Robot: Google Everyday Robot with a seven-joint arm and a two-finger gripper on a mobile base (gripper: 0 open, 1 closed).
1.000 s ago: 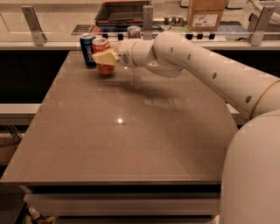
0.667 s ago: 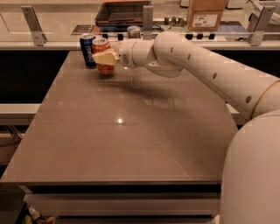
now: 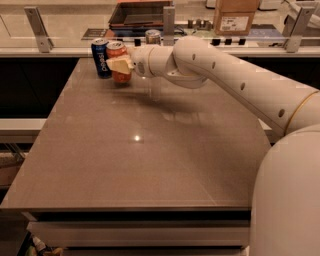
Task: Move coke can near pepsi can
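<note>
I see the coke can (image 3: 121, 76) at the far left corner of the table (image 3: 150, 150), upright, just right of the pepsi can (image 3: 101, 59). The two stand very close, and I cannot tell whether they touch. The gripper (image 3: 119, 64) is at the coke, coming in from the right. One pale finger (image 3: 115, 64) lies across the front of the can at mid-height, and the can's red body shows above and below it. I read the gripper as closing around the coke. Whether the can's base rests on the table or hangs just off it, I cannot make out from here.

The arm (image 3: 225, 75) reaches across the far edge of the table from the right. Its thick white body fills the lower right of my view.

Behind the table runs a counter (image 3: 65, 30). On it a silver can (image 3: 153, 36) stands beyond the gripper's wrist, a dark tray (image 3: 142, 12) lies behind that, and a box (image 3: 235, 16) sits further right.
</note>
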